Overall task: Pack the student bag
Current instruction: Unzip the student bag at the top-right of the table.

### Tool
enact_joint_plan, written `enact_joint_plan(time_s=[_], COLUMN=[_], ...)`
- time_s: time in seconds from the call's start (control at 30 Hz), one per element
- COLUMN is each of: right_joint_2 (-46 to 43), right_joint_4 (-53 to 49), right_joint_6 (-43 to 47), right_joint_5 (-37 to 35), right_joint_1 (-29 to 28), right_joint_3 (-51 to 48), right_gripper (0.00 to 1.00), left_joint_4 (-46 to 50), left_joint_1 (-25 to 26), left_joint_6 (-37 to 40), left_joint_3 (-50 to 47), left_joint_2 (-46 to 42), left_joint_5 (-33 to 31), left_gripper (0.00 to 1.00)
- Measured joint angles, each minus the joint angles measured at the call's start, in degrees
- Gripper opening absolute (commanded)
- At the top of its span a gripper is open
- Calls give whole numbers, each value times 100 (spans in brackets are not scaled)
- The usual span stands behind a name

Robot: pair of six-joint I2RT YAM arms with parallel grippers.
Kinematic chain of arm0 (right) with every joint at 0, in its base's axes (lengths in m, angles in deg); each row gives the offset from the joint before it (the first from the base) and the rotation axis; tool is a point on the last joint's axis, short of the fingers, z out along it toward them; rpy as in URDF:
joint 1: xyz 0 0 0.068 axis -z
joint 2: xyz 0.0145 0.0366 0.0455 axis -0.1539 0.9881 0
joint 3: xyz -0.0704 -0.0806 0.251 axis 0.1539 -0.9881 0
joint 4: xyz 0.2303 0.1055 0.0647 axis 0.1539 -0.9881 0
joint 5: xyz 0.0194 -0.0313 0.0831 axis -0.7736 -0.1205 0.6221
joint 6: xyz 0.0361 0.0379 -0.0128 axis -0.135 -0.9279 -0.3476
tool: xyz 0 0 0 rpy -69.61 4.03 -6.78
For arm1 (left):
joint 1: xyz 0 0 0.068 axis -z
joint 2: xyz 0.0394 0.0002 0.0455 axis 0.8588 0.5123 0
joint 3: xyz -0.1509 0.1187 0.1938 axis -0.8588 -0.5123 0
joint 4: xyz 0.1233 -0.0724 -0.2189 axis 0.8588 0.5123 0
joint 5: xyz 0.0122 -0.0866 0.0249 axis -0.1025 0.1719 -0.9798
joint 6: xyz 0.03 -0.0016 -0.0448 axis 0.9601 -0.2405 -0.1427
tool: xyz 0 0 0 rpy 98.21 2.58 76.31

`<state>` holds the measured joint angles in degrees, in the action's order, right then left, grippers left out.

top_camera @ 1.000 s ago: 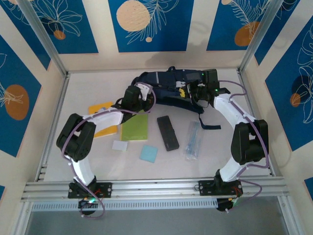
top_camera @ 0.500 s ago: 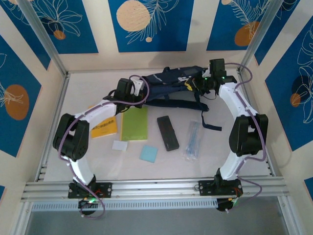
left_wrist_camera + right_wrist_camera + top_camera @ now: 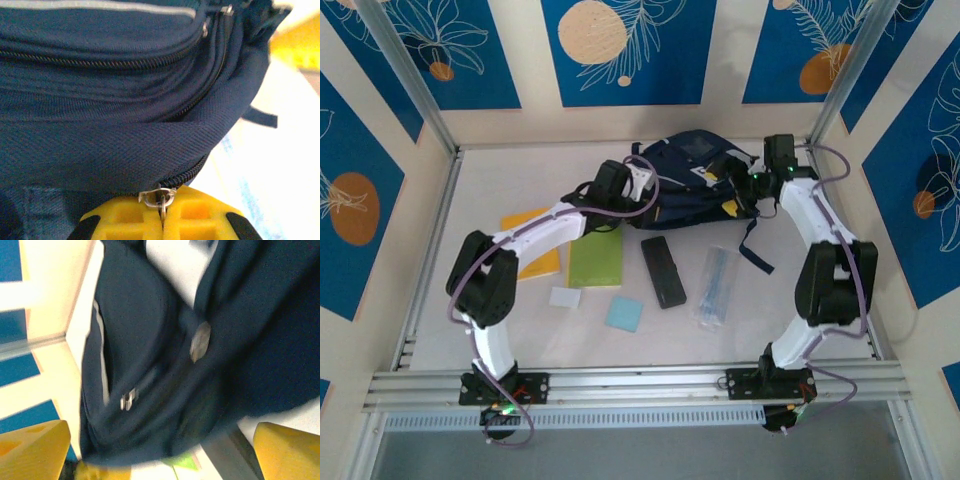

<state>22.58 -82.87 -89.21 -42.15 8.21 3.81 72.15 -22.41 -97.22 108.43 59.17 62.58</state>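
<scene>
While the student bag (image 3: 688, 172) lies bunched along the far edge of the table (image 3: 510, 180), right of the middle, both arms reach in on it, 1 at each end. At its left end the left gripper (image 3: 640, 190) is clenched. The left wrist view shows its 2 yellow fingers (image 3: 125, 220) pressed together on a metal zipper pull (image 3: 160, 196) at the end of a zipper in the navy fabric. At the bag's right end the right gripper (image 3: 750, 188) stands released, its 2 yellow fingertips (image 3: 32, 445) spread wide with the blurred bag beyond them, grasping nothing. Nearer the arms, loose items sit in a row mid-table: a yellow book (image 3: 535, 258) partly under the left arm, a green notebook (image 3: 595, 262) beside it, a black case (image 3: 663, 271) and a clear plastic packet (image 3: 713, 287). A small white card (image 3: 564, 297) and a light blue square pad (image 3: 624, 313) lie closer to the near edge.
</scene>
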Motion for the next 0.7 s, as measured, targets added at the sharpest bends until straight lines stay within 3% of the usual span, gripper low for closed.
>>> enact_joint_plan(time_s=[0.17,0.33,0.4,0.5,0.7], right_joint_2=[-868,-544,-249,166,361], right_joint_4=[758,1950,2483,3377,3941], right_joint_6=[-726,-1606,-1910,-2382,-2490], right_joint_5=[330,402,372,354,660], right_joint_1=[-273,-702,-859,-1019,-1043], right_joint_3=[-1362,-1838,-1849,-1943,-2092], right_gripper=[99,99,83,4,0], left_joint_4=[-20,-24,-63,-109,-116], left_joint_1=[223,415,468,498,319], left_joint_6=[-315,-492,-560,-612,-428], left_joint_3=[264,258,190,-92,-409], left_joint_2=[254,251,232,118,-11], left_joint_5=[-9,-15,-28,-111,-341], left_gripper=[0,0,0,0,0])
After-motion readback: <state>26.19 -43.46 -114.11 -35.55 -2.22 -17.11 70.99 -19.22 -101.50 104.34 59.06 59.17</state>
